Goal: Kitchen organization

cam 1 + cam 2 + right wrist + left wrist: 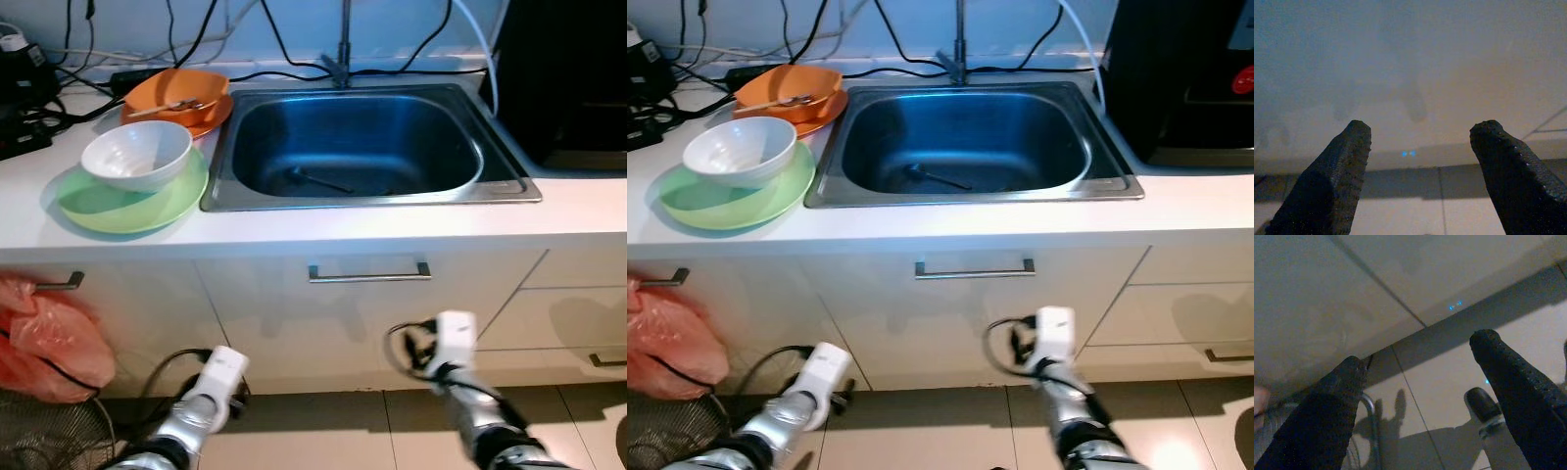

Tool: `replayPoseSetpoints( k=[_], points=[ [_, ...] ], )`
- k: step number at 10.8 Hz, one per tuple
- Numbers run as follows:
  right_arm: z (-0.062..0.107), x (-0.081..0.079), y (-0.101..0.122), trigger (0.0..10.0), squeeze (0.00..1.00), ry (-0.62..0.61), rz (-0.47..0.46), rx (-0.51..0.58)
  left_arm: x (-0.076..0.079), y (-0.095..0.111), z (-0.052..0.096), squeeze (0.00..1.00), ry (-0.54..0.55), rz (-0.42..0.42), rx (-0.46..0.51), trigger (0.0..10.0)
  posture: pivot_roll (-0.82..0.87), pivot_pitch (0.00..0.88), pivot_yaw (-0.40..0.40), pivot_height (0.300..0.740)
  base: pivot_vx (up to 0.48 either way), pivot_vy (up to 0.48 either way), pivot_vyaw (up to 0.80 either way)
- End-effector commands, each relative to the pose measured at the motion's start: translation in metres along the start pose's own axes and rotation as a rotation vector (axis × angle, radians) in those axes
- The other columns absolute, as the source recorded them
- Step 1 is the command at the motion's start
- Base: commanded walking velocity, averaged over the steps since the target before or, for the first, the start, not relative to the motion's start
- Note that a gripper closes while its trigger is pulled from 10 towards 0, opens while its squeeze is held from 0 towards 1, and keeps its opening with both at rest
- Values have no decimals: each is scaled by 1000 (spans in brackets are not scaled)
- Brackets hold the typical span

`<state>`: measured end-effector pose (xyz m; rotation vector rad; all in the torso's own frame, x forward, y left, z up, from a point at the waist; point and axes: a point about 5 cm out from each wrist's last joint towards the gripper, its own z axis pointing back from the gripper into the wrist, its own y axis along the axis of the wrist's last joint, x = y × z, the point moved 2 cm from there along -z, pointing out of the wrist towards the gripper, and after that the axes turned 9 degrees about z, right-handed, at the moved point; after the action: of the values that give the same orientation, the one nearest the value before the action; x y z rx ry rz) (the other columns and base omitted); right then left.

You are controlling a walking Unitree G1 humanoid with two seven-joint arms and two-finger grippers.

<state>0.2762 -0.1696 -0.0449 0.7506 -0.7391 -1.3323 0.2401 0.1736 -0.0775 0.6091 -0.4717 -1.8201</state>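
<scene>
Two arms hanging low before the cabinet fronts, well below the counter [323, 227] edge, both reaching forward and down toward the tiled floor [323, 431]. Left gripper [1420, 382] with jaws spread wide and empty, aimed at the cabinet base and floor tiles. Right gripper [1420, 161] likewise parted, gripping nothing, facing the pale cabinet door. Up on the counter, steel sink [509, 181] set in the middle, a dark utensil [321, 181] lying in its basin, faucet [341, 54] at the back rim. Just left of the sink, green plate [118, 211] carrying a white bowl [135, 154]; behind these, orange bowl [176, 93] on an orange plate, a utensil resting inside. Black cables trailing along the wall. Red plastic bag [44, 343] hanging at lower left by a wire basket [49, 436].
</scene>
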Motion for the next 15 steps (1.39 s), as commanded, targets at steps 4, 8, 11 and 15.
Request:
replayPoseSetpoints(
  k=[4,8,11,15],
  points=[
    [-1,-15,-12,10000,0,34,26,-101,-13,4,1,0,68,-4,38,10000,6,52,51,740,0,0,0],
    [6,-5,-33,10000,0,-25,-81,-189,-12,0,2,0,118,248,76,10000,9,37,15,740,0,0,0],
    [10,4,-40,10000,0,-53,-62,-214,-6,1,2,0,73,284,79,10000,5,40,36,740,0,0,0],
    [12,0,-48,10000,0,-35,-15,-237,-17,0,3,0,68,260,75,10000,23,25,38,740,0,0,0]
  ],
)
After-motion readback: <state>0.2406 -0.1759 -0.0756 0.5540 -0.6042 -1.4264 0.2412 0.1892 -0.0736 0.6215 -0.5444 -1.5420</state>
